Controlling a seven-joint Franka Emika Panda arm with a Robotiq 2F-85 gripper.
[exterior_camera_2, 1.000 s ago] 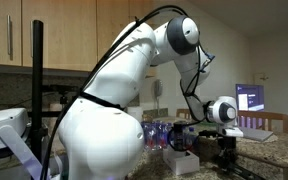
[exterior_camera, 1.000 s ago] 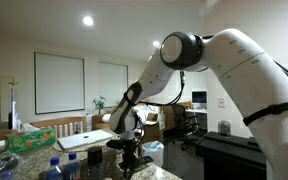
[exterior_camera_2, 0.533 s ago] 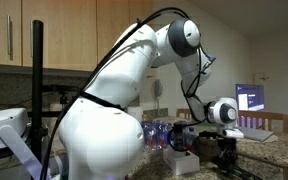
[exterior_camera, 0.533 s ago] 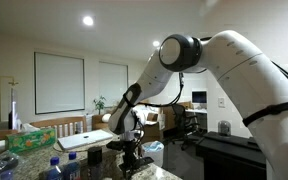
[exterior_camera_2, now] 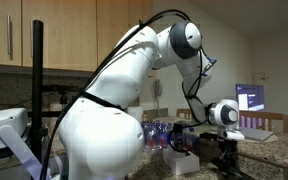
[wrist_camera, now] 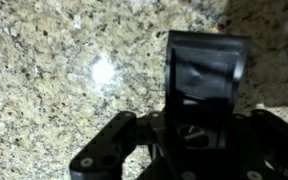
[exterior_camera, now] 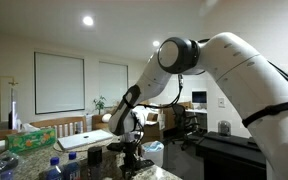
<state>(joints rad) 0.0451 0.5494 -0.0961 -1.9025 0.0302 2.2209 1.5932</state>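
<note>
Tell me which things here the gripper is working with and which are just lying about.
In hand: gripper, black box just ahead of it, on the granite counter.
Lying about: water bottles, laptop, green box, monitor.

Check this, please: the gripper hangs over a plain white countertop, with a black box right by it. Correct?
No. The countertop is speckled granite, not plain white; the wrist view shows it. The gripper does hang over it, with the black box right by it.
</note>
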